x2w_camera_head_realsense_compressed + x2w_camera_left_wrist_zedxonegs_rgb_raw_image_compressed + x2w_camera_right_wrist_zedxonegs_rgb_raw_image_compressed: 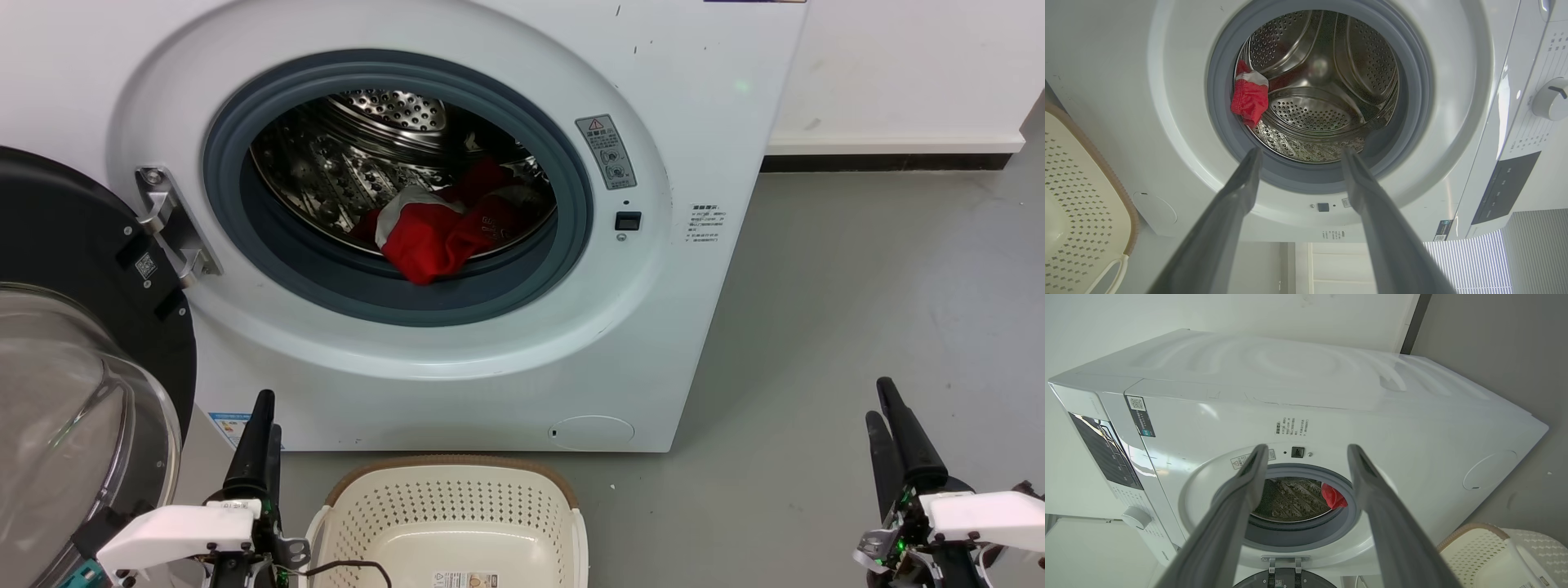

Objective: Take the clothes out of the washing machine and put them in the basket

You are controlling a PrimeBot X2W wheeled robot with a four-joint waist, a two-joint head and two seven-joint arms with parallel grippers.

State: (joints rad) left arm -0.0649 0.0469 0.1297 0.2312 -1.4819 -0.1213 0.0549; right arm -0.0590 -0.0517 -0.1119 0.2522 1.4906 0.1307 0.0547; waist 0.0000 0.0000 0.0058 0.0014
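Since both garments are in the drum, I'd call this step one: the reach-in hasn't begun. The washing machine [490, 367] stands w/ its door [73, 245] swung wide at 9 o'clock. That leaves the porthole free, but the door's glass bulge crowds the left arm's side. The floor [857, 286] at 3 o'clock gives open room.

The basket [449, 498] sits on the floor at 6 o'clock, just in front of the machine, w/ no clothes visible in it. The clothes [437, 233] lie bunched low in the drum, approx 5 o'clock of the opening, w/ one fold lapping the grey gasket [392, 286].

The left gripper [1301, 152] at 7 o'clock & the right gripper [1307, 448] at 4 o'clock hang low, fingers spread, holding nothing.

Next, prob. one arm goes up & in over the gasket lip w/o snagging, then closes on the fabric.
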